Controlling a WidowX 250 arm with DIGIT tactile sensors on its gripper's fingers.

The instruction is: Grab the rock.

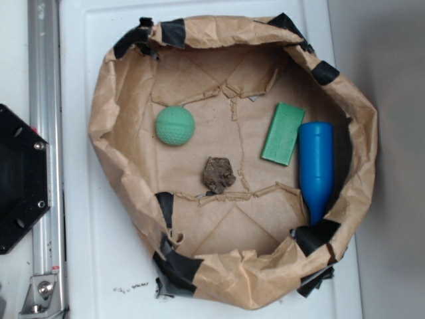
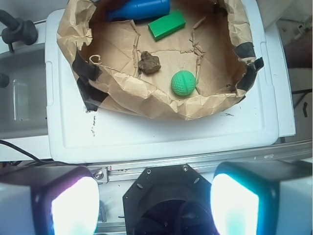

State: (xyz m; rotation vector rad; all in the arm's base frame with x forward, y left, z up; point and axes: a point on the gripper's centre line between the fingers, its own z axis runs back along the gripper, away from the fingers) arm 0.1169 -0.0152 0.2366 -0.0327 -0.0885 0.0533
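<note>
counter point(image 1: 86, 266): white, smooth plastic slab, flat; carries the paper nest; a few dark crumbs near its front edge.
paper nest point(image 1: 106, 113): crumpled brown kraft paper rolled into a ring wall, patched with black tape; creased floor, holds all four loose things.
black mount point(image 1: 20, 176): hexagonal plate at the exterior view's left edge, beside a metal rail; outside the nest.
tool point(image 2: 155, 205): spread wide, nothing between the fingers; two glowing pads at the bottom corners of the wrist view; well back from the nest, over the mount, not over the paper.
blue bottle point(image 1: 315, 169): smooth hard plastic, cylinder tapering to a neck, lying on its side against the nest wall, just beside the block.
green block point(image 1: 283, 133): flat rectangular, matte, foam-like by the look; lying flat, slightly tilted in plan.
green ball point(image 1: 175, 125): round, dimpled; near the rock but apart from it.
rock point(image 1: 218, 175): dark brown, rough, lumpy, irregular; on the nest floor near centre, touching nothing else.
key relation: in wrist view rock point(image 2: 149, 62) lies ahead of the tool and slightly left of its midline, past the near paper wall; ball point(image 2: 183, 82) nearer and to the right.
long axis: rock nearly chunky, no clear axis; any closing direction probably fine.
next move, judged: forward over the wall, then down; ball close enough to risk a wrong pick.
</note>
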